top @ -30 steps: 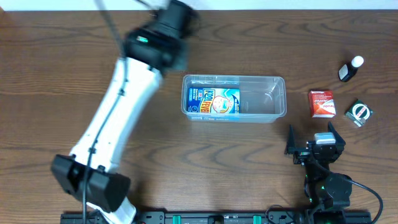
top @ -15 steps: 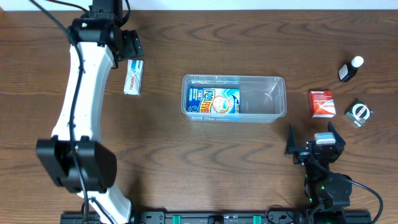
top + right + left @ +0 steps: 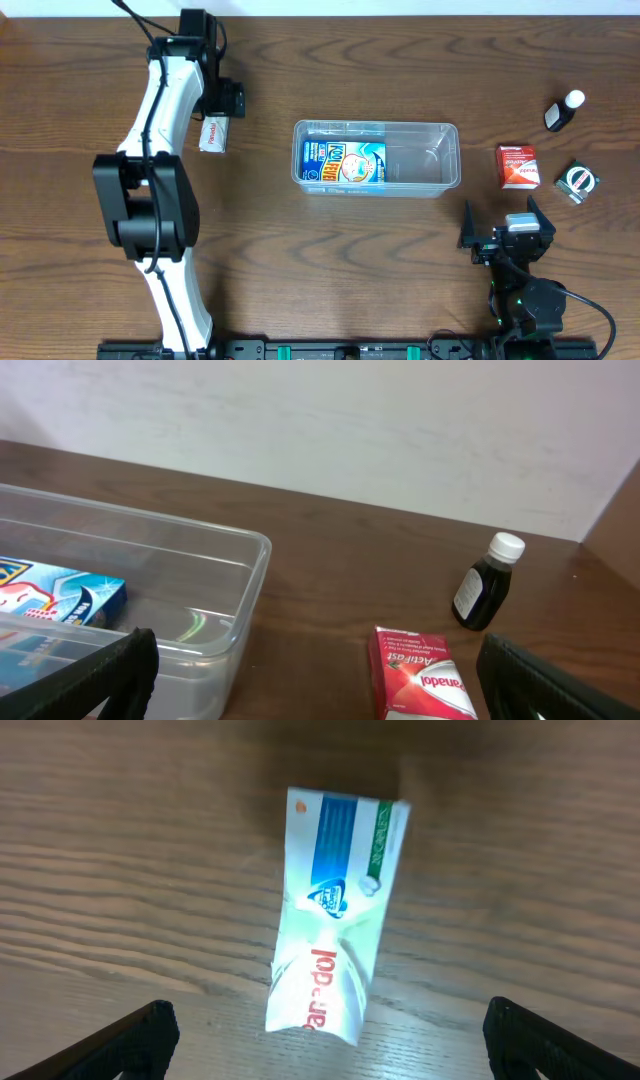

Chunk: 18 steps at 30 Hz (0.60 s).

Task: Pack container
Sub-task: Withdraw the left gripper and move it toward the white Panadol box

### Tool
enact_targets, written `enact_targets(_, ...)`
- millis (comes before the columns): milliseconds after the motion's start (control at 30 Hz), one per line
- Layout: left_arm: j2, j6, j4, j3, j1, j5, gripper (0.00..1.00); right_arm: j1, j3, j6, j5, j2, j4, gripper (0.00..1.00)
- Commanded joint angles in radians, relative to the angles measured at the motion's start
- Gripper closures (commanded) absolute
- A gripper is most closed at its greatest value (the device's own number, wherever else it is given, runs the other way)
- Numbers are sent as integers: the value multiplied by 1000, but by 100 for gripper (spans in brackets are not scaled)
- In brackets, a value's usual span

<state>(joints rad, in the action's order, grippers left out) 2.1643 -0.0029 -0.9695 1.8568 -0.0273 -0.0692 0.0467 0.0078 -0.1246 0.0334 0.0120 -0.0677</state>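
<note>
we take this for a robotics lab bench. a dark wood-grain tabletop (image 3: 300, 260) fills the overhead frame, and along its bottom edge a black rail (image 3: 350, 350) carries two robot arms, a white one (image 3: 160, 180) at the left and a black one (image 3: 520, 290) at the lower right, with a cable (image 3: 590, 305) looping off the latter. in the upper part of the right wrist view a plain white wall (image 3: 350, 430) backs the tabletop. a clear container (image 3: 440, 150), a red box (image 3: 518, 166) and a dark bottle (image 3: 562, 110) lie spaced apart like test items.
</note>
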Motion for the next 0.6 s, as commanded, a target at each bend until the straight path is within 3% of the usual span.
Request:
enact_targets(0, -4, 17, -8, -4, 6, 18, 2, -8, -2, -4, 0, -5, -4, 1)
enact_targets(200, -64, 11, -71, -4, 0, 111, 1, -8, -2, -4, 0, -5, -4, 1)
enact_targets(267, -78, -23, -119, -4, -10, 163, 8, -8, -2, -4, 0, -5, -4, 1)
enact_targets(333, -84, -51, -157, -4, -26, 203, 21, -8, -2, -4, 0, -5, -4, 1)
enact_targets(467, -84, -116, -218, -5, -69, 216, 87, -8, -2, -4, 0, -5, -4, 1)
enact_targets(500, -84, -135, -229, -5, -82, 216, 94, -8, -2, -4, 0, -5, -4, 1)
enact_targets(567, -83, -158, -238, -5, -107, 216, 94, -8, -2, -4, 0, -5, -4, 1)
